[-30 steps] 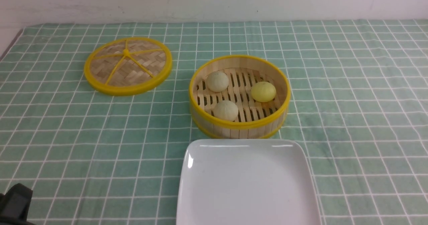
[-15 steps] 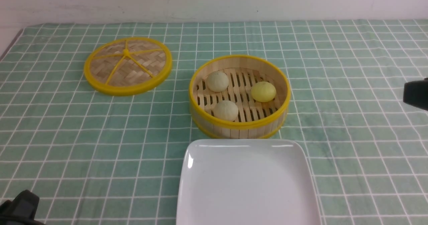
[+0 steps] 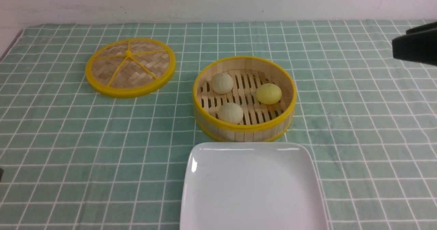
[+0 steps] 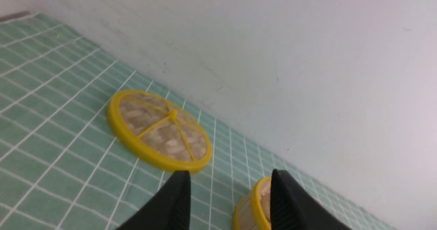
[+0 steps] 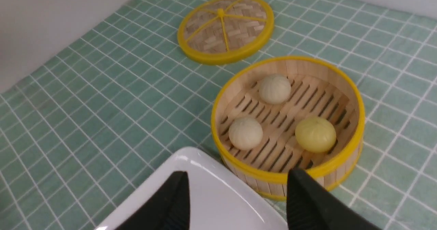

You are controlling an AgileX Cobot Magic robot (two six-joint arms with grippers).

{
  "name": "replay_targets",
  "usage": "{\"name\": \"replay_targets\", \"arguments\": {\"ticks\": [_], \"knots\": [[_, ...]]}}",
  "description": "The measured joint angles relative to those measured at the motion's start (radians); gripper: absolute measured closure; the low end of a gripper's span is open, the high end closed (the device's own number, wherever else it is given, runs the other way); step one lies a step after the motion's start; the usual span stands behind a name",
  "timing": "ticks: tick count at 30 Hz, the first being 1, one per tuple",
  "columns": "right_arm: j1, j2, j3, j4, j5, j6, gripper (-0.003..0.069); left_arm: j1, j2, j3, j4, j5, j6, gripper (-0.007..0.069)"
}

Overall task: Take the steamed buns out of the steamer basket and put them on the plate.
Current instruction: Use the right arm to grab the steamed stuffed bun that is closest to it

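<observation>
The steamer basket [image 3: 244, 127] stands mid-table, holding three steamed buns: a pale one [image 3: 222, 83] at the back left, a pale one [image 3: 230, 112] at the front left and a yellow one [image 3: 269, 93] on the right. Directly in front of it, almost touching, lies the white square plate [image 3: 252, 189], bare. My right gripper [image 5: 238, 173] is open and holds nothing; it hovers high to the right, well away from the plate and the basket. My left gripper [image 4: 229, 175] is also open and holds nothing; it points toward the back wall.
The flat woven lid [image 3: 130, 67] with yellow rim lies at the back left, apart from the basket. The black end of my right arm [image 3: 416, 47] shows at the far right edge. A green checked cloth covers the table; a white wall rises behind it.
My right arm has come in from the right edge and risen higher in the front view. The left gripper, seen before at the lower left corner, has dropped out of that view.
</observation>
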Motion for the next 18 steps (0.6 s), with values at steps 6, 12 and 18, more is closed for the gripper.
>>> {"name": "replay_targets", "arguments": {"ticks": [6, 12, 18], "knots": [[0.0, 0.001, -0.003, 0.097, -0.017, -0.051, 0.0288, 0.0, 0.187, -0.12, -0.001, 0.021, 0.032, 0.0277], [0.0, 0.001, -0.003, 0.081, -0.018, -0.062, 0.029, 0.0, 0.4, -0.293, -0.026, 0.13, 0.177, 0.0277], [0.0, 0.035, -0.041, 0.074, -0.013, -0.061, 0.029, 0.0, 0.591, -0.462, -0.202, 0.181, 0.41, 0.0277]]}}
